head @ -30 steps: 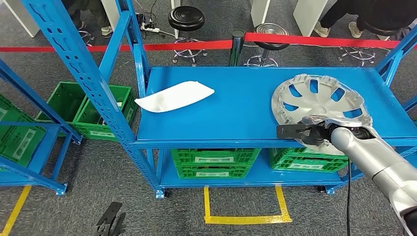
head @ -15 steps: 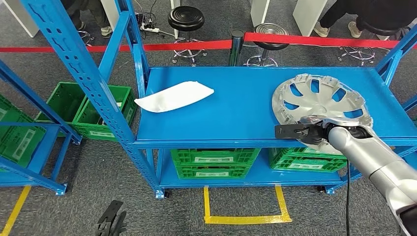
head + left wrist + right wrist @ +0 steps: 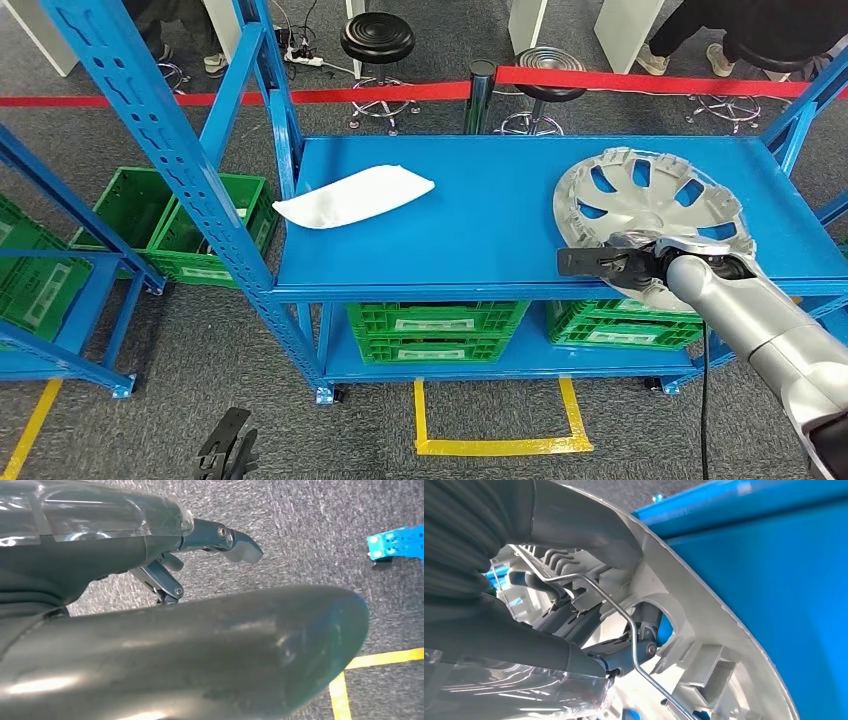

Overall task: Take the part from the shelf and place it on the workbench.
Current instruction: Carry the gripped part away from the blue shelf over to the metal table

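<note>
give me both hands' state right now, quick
Left hand: hangs over the carpet floor, fingers apart, holding nothing, open.
Right hand: grips the near rim of the silver wheel cover on the blue shelf.

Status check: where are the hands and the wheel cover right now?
Right hand grips the silver wheel cover at its near rim, on the blue shelf. Left hand hangs over the floor, holding nothing. White part lies apart, not in the way.
</note>
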You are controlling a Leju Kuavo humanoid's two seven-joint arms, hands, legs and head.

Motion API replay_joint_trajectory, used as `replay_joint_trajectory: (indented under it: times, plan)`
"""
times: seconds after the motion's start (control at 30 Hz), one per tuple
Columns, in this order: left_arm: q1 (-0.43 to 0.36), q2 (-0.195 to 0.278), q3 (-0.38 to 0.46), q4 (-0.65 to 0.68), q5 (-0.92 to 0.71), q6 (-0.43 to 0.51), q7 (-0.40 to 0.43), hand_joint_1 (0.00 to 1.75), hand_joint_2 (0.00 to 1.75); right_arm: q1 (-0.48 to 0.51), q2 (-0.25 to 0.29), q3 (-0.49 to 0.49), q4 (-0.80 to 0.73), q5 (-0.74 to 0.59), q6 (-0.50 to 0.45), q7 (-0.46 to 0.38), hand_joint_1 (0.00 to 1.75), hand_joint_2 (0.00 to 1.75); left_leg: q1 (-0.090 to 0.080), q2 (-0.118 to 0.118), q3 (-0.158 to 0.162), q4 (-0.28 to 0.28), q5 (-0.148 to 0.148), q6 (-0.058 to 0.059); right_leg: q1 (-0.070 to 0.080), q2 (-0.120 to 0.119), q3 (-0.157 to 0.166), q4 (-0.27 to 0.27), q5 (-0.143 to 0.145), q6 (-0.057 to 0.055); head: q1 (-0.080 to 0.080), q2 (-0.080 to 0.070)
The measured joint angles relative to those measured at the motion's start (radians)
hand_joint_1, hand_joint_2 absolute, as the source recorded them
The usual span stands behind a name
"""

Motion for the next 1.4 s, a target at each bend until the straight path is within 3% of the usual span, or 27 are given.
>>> replay_joint_trajectory:
  times: [0.37, 0.67, 0.97, 1.1, 1.4]
  plan:
    - [0.008, 0.008, 0.0, 0.004, 0.021, -0.012, -0.044, 0.0, 0.0, -0.161, 0.114, -0.115, 0.099, -0.063, -0.348, -0.18, 1.75, 1.75, 0.0, 0.011, 0.002, -0.001, 0.0, 0.001, -0.001, 0.006, -0.002, 0.001, 0.001, 0.0, -0.002, 0.0]
    - [0.012, 0.015, 0.0, 0.008, 0.006, -0.031, -0.079, 0.0, 0.0, -0.136, 0.18, -0.284, 0.126, -0.056, -0.545, -0.32, 1.75, 1.75, -0.001, 0.004, 0.001, -0.001, 0.0, 0.001, -0.001, 0.004, -0.002, 0.001, 0.001, 0.0, 0.0, 0.0]
    - [0.014, 0.021, 0.0, 0.008, -0.005, -0.039, -0.091, 0.0, 0.0, -0.087, 0.209, -0.438, 0.065, -0.063, -0.606, -0.368, 1.75, 1.75, -0.002, -0.002, 0.0, -0.001, 0.0, 0.001, -0.002, 0.001, -0.002, 0.0, 0.001, 0.0, 0.0, 0.0]
    - [0.017, 0.022, 0.0, 0.008, -0.017, -0.032, -0.105, 0.0, 1.75, -0.066, 0.215, -0.48, 0.042, -0.06, -0.606, -0.369, 1.75, 1.75, -0.002, -0.004, 0.0, -0.001, 0.0, 0.001, -0.002, 0.0, -0.002, 0.0, 0.001, 0.0, 0.0, 0.0]
    - [0.008, 0.021, 0.0, 0.006, -0.057, 0.012, -0.118, 0.0, 1.75, -0.056, 0.226, -0.528, 0.004, -0.055, -0.603, -0.365, 1.75, 1.75, -0.002, -0.008, 0.0, -0.001, 0.0, 0.001, -0.002, 0.0, -0.002, 0.0, 0.001, 0.0, 0.0, 0.0]
